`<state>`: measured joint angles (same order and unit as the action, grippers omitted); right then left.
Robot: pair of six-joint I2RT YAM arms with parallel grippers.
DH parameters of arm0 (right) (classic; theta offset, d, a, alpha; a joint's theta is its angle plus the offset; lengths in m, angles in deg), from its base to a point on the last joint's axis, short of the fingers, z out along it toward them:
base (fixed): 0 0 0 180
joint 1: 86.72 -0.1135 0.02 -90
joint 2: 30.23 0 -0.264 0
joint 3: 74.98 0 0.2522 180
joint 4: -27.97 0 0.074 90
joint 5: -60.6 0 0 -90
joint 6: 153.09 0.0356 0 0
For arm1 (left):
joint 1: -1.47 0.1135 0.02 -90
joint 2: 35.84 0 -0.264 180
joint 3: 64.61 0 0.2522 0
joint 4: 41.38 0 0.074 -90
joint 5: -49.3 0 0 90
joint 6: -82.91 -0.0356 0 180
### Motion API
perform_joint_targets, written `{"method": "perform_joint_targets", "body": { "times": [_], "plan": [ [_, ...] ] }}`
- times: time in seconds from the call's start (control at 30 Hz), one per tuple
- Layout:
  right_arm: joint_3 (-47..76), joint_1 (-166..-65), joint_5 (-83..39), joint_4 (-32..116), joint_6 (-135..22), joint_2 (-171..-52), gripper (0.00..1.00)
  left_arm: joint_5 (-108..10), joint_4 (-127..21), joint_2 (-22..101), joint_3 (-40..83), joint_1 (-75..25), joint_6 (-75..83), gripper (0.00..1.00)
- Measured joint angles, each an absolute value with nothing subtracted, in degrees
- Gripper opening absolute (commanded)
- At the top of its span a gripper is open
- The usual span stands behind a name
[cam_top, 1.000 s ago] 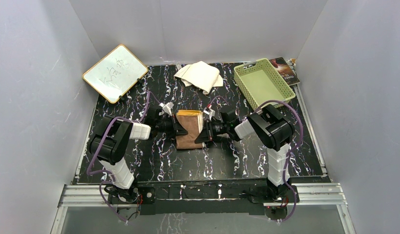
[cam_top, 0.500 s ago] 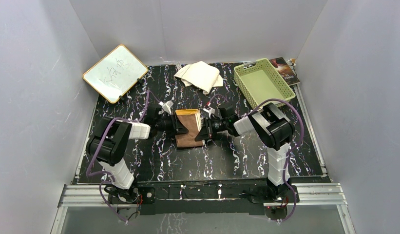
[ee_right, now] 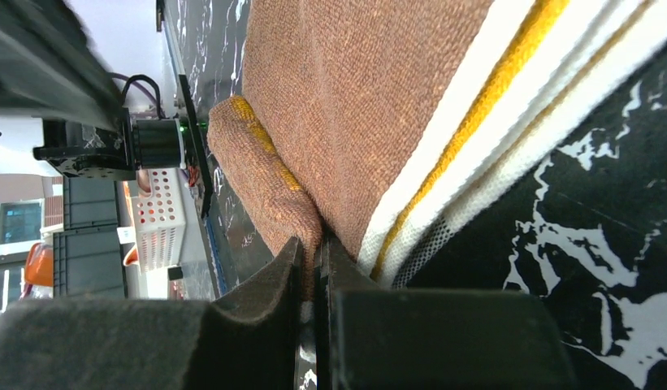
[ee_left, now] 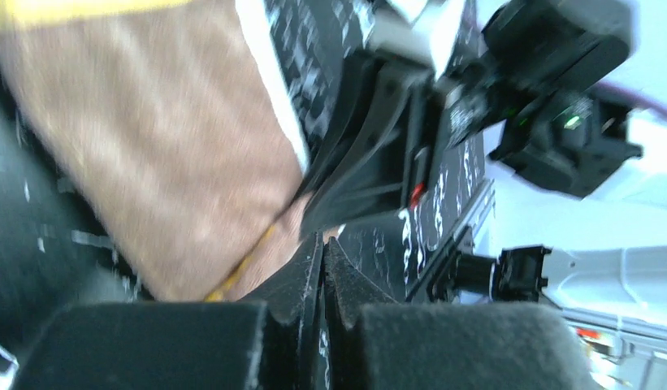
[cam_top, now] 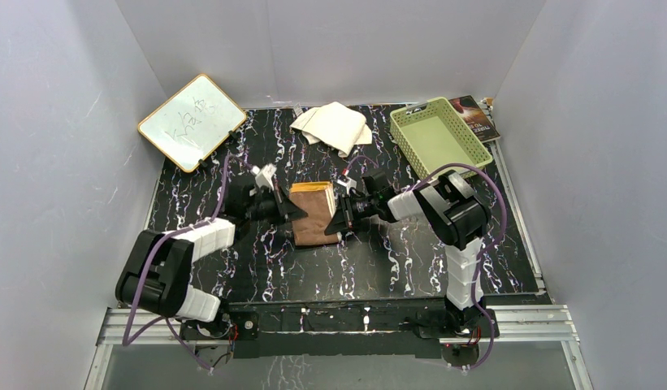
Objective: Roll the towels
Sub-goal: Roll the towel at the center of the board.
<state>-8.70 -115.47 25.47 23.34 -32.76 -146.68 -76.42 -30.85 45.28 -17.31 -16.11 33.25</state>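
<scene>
Rolling looks barely begun, with a first turn being formed at the near end of the orange-yellow towel [cam_top: 314, 215]; the left gripper [cam_top: 292, 210] has its fingers pressed together, raised above the left-middle of the cloth, though the blurred wrist view leaves it unclear whether any cloth is caught between them; the towel lies mid-table between the two arms, brown back upward and folded into layers, with a yellow band along its far end and white and yellow stripes showing at the side; at its right edge the right gripper [cam_top: 340, 221] is clamped tight on a small brown fold turned up at the near corner; the next move, I judge, calls for both sides to carry that fold away from the arms evenly, or the roll will skew, and the left side wants a sure hold first; the cream towel [cam_top: 334, 126] lies crumpled at the back of the table [cam_top: 411, 260], well apart, not yet rolled.
</scene>
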Motion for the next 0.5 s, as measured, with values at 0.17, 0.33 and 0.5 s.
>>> {"method": "perform_joint_targets", "body": {
  "times": [0.17,0.33,0.5],
  "plan": [
    [-7.83,-115.4,26.25,24.3,-32.85,-147.25,0.0,-79.83,-26.82,48.3,-25.37,-16.24,37.95,0.0],
    [-6.71,-115.21,27.06,25.7,-33.02,-147.92,0.0,-82.45,-19.09,54.05,-27.23,-16.26,42.23,0.0],
    [-6.23,-115.21,27.11,26.92,-33.68,-147.95,0.0,-83.79,-12.7,60.58,-27.25,-16.26,44.55,0.0]
  ]
}}
